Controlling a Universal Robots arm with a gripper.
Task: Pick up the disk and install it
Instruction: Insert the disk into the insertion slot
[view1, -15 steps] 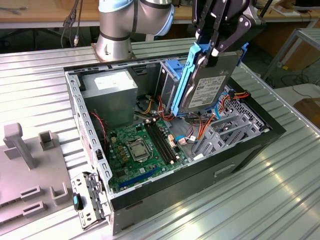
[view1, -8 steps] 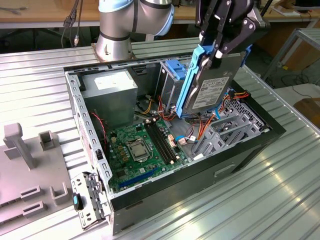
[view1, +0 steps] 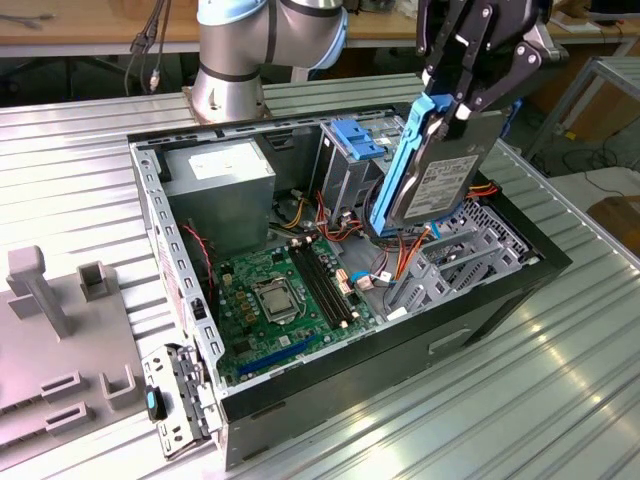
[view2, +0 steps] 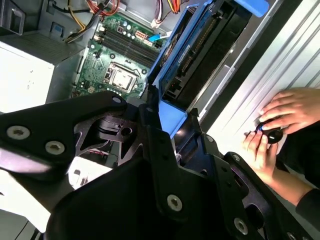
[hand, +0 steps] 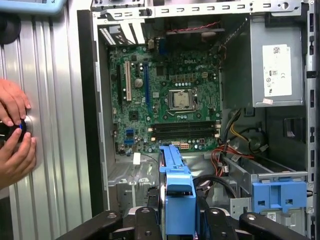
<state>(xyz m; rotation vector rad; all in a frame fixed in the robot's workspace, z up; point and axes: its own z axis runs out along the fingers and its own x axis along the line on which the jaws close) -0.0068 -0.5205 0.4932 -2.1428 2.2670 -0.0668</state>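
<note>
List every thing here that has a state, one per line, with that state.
computer case, lying on its side, panel off, open.
disk, held tilted above the case, not seated.
pincer, shut on the disk.
processor socket, bare, no cooler over it.
person's hands, resting on the table beside the case.

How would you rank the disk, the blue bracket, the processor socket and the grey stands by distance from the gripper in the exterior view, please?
1. The disk: held in the gripper, exterior view's right.
2. The blue bracket: atop the drive cage.
3. The processor socket: on the motherboard.
4. The grey stands: outside the case, exterior view's left.
</note>
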